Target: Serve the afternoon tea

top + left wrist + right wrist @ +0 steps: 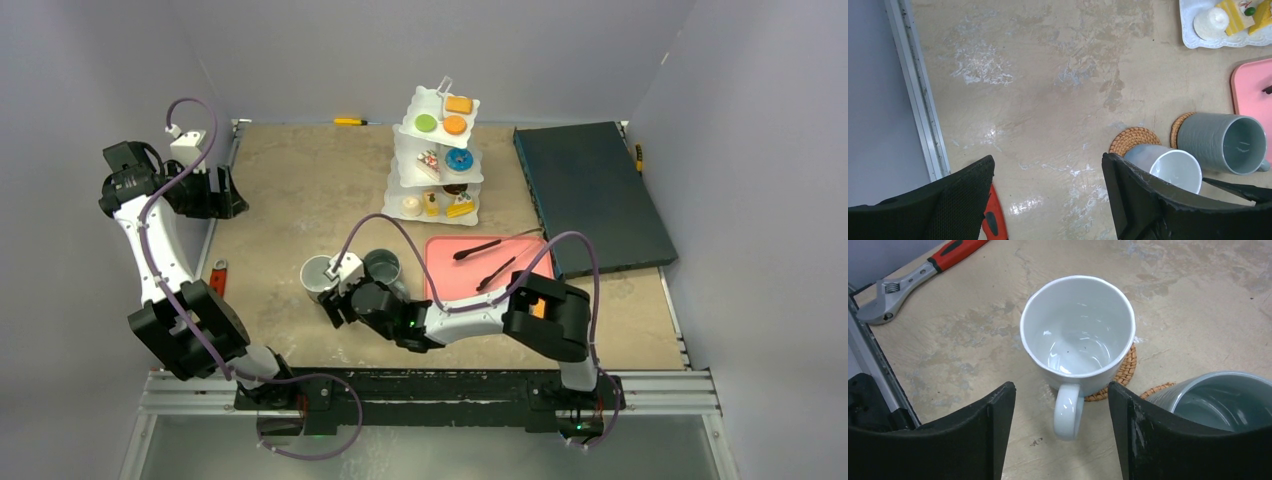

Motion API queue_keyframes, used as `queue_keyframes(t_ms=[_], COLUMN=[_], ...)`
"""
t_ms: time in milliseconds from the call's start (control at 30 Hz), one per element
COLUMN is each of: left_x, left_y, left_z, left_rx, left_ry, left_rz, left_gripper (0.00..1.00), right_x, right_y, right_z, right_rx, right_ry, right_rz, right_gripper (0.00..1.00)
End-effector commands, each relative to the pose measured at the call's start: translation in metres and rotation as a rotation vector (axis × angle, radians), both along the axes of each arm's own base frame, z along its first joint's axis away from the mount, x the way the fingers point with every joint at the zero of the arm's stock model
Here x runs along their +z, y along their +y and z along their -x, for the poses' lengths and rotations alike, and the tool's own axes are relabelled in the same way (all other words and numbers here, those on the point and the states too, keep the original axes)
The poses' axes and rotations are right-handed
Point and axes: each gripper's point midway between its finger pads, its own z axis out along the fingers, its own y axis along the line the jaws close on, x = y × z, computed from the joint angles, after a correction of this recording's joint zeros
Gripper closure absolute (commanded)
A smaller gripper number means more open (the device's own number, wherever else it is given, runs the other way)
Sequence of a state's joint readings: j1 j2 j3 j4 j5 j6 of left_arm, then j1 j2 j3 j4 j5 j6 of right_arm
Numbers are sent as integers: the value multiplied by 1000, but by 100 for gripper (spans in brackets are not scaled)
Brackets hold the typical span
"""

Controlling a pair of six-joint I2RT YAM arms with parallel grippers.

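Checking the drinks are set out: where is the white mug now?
In the top view the white mug stands on a woven coaster just left of the grey mug, its handle toward the open right gripper.

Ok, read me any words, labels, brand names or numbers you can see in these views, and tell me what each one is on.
No text can be read in any view.
The white mug, grey mug, tiered stand and pink tray look plain.
The wrench shows no legible marking; any stamp on it is too small to tell.
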State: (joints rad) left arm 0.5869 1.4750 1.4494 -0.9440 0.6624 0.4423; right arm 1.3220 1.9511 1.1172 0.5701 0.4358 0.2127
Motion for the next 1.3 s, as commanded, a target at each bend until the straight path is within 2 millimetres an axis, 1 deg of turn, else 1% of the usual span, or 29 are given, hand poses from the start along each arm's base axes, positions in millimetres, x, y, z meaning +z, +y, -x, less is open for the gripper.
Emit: queue_keyframes(t_ms=[0,33,67,133,200,233,300,367,400,467,533,567,633,700,733,833,933,967,1033,1067,1100,1167,1267], left_x=[12,12,10,7,3,0,-8,-21,-29,-44,-58,-66,-81,-96,-102,-122,-134,-136,-144,-148,-152,-160,-163], left_y=[-4,-5,-5,-7,-10,-11,-14,-19,-22,-26,-29,-34,-40,-44,-45,-51,-56,-58,-64,-68,-73,-82,-89], left_z=[1,1,2,2,0,-1,-4,-9,-11,-19,-30,-34,-43,-52,-57,-66,-75,-77,-79,-79,-80,-81,-83], left_rx=[-29,-32,-35,-42,-44,-44,-42,-47,-53,-44,-36,-42,-41,-24,-16,3,11,9,12,13,15,6,23], left_ry=[-53,-53,-52,-52,-54,-56,-51,-28,-13,1,-10,-7,-13,-32,-45,-81,-165,-202,-245,-257,-263,-289,-350], left_rz=[-11,-10,-7,3,22,36,61,70,72,56,29,16,-5,1,11,54,70,67,66,70,84,93,79], left_gripper=[20,20,19,17,16,15,13,10,9,8,7,7,7,7,5,2,1,1,1,1,1,1,1], right_x=[70,79,91,112,140,149,157,149,148,144,140,138,132,125,120,99,74,68,60,58,60,65,69], right_y=[4,2,0,-5,-21,-30,-54,-91,-113,-164,-215,-241,-287,-327,-346,-401,-461,-486,-524,-535,-541,-548,-556], right_z=[-6,-5,-4,2,0,-7,-20,-40,-51,-76,-96,-104,-116,-124,-130,-151,-171,-174,-171,-170,-172,-175,-181], right_rx=[-31,-29,-29,-6,-18,-34,-78,-148,-185,-282,-384,-440,-553,-669,-731,-911,-1119,-1211,-1376,-1423,-1434,-1447,-1448], right_ry=[-51,-54,-55,-46,-66,-71,-68,-47,-33,-20,-14,-21,-37,-53,-57,-44,-28,-47,-99,-102,-134,-190,-252], right_rz=[-139,-149,-166,-192,-223,-231,-226,-209,-225,-254,-285,-295,-297,-286,-290,-275,-248,-244,-245,-243,-237,-209,-179], right_gripper=[26,8,2,1,1,1,1,1,1,1,1,1,1,1,1,1,1,1,1,1,1,1,1])
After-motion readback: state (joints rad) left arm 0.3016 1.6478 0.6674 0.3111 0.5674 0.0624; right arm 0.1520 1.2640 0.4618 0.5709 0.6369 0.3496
